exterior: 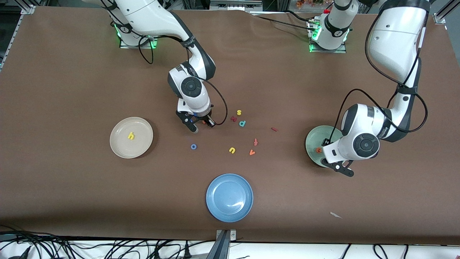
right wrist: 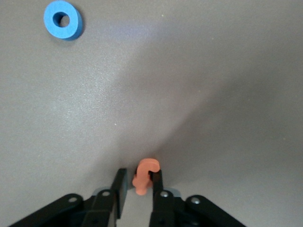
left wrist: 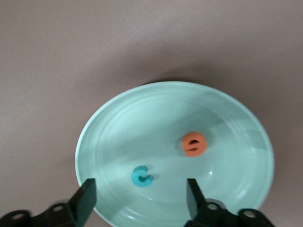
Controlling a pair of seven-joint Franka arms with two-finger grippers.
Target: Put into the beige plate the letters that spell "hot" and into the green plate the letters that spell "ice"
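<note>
We've got the right gripper (right wrist: 138,185) down at the table, jaws closing on an orange letter (right wrist: 144,176), with the blue o (exterior: 193,146) lying around 6 o'clock from it. The yellow h (exterior: 131,135) already sits in the beige plate (exterior: 120,151). Our left gripper (left wrist: 140,196) hangs over the green plate (left wrist: 118,118), jaws spread wide and holding nothing, the teal c (left wrist: 141,175) and orange e (left wrist: 194,144) lying in the plate. The dark red i (exterior: 274,129) lies on the table at roughly 10 o'clock from that plate.
</note>
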